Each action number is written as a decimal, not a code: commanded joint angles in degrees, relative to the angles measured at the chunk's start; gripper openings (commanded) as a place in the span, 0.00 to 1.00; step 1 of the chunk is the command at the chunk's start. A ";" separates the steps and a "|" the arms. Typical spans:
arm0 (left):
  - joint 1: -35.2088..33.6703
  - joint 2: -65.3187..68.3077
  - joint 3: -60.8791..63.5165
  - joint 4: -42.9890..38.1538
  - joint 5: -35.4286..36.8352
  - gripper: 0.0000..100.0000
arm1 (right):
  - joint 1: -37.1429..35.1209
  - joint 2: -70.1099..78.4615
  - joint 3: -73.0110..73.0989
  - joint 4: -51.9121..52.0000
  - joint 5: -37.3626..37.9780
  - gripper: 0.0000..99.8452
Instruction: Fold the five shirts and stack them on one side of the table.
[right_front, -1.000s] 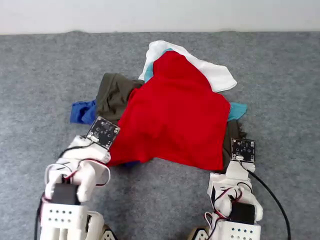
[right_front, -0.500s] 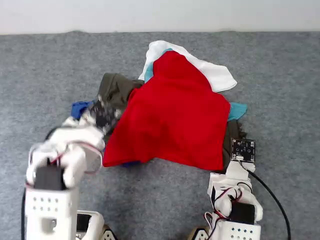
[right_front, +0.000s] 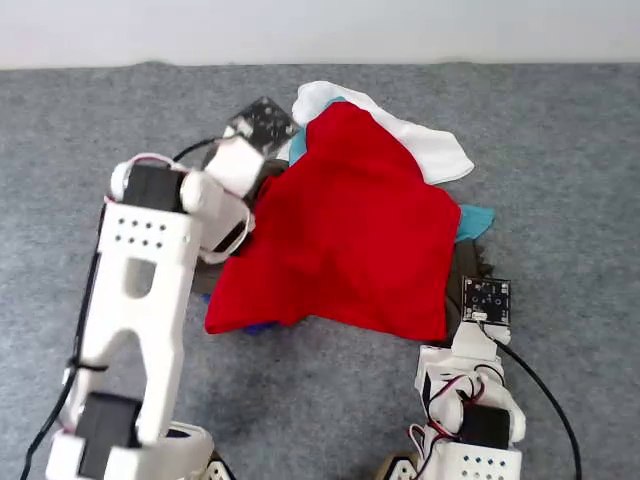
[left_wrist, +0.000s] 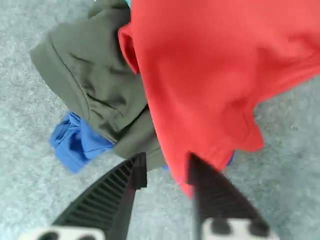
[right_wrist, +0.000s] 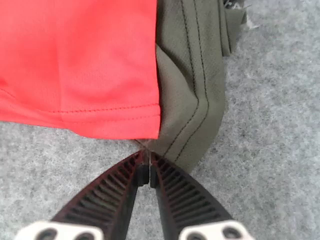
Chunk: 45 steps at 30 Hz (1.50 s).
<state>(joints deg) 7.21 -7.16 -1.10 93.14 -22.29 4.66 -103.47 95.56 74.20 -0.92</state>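
A red shirt (right_front: 350, 230) lies spread on top of a pile in the middle of the table. A white shirt (right_front: 430, 145) and a teal one (right_front: 476, 220) stick out from under it at the back and right. In the left wrist view my left gripper (left_wrist: 165, 172) hangs open above the pile's left side, over the olive shirt (left_wrist: 95, 85), a bunched blue shirt (left_wrist: 75, 142) and the red shirt's (left_wrist: 210, 65) edge. My right gripper (right_wrist: 145, 162) is shut, its tips at the red shirt's (right_wrist: 75, 65) front right corner, beside the olive hem (right_wrist: 195, 100).
The grey carpeted table (right_front: 560, 150) has free room on all sides of the pile. My left arm (right_front: 150, 250) stands tall over the pile's left part and hides some of it from above. A pale wall runs along the far edge.
My left arm has lifted from the pile's front left corner and swung up and back over its left side. The right arm and the shirts have stayed put.
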 joint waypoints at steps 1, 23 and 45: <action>0.44 2.90 -4.70 -1.41 2.55 0.30 | 0.75 -0.40 0.88 0.48 -0.44 0.01; 4.13 38.15 -4.97 -20.04 3.78 0.32 | 0.75 -0.40 0.88 0.48 -0.44 0.01; -1.49 14.33 -29.32 5.54 5.36 0.01 | 0.75 -0.40 0.88 0.48 -0.44 0.01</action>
<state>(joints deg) 8.70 17.80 -26.59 97.45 -17.63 4.66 -103.47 95.56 74.20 -0.92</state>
